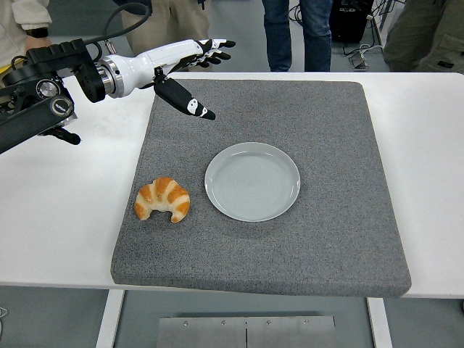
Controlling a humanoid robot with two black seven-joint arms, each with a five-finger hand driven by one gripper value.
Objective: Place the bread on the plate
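Note:
A golden croissant [162, 199] lies on the grey mat [319, 239], at its left side. Just to its right sits an empty pale plate [252, 180], a small gap between them. My left hand [190, 69] hovers over the mat's far left corner, well above and behind the croissant. Its fingers [217, 49] are spread flat and the thumb [185, 100] points down toward the mat. It holds nothing. The right arm is out of view.
The mat covers most of the white table [428, 138]. Several people stand along the far edge, legs [293, 32] showing at the top. A sleeve and wrist [29, 22] show at the top left.

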